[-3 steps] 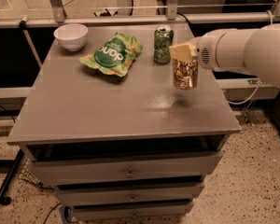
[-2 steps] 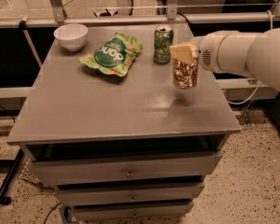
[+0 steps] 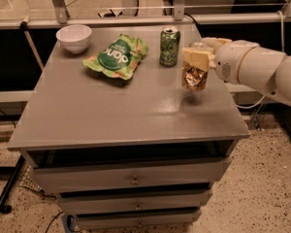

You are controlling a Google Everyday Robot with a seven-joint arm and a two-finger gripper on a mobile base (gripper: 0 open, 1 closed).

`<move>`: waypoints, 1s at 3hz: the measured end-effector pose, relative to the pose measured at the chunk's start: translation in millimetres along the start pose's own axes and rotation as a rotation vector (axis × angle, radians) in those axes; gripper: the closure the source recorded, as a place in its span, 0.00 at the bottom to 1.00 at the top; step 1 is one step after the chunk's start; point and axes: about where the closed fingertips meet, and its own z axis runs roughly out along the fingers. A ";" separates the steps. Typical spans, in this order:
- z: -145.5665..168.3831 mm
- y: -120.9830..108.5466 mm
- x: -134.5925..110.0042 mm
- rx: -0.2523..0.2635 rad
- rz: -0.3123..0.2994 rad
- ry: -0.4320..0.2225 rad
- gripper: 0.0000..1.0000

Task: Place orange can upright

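The orange can is orange-gold with brown print and is held upright above the right side of the grey table. It seems to hover just above the surface, over its own reflection. My gripper reaches in from the right and is shut on the can's upper part, with a pale finger across the can's top half. The white arm extends off to the right edge of the view.
A green can stands upright just behind and left of the orange can. A green chip bag lies at the table's middle back. A white bowl sits at the back left corner. Drawers are below the tabletop.
The gripper and the orange can have moved only very slightly, a touch to the right. The other objects have not moved.
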 end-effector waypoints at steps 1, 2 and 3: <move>6.1 -12.1 5.8 0.026 -0.072 0.023 1.00; 6.7 -13.0 5.9 0.029 -0.072 0.027 1.00; 6.3 -15.3 3.4 0.044 -0.092 0.053 1.00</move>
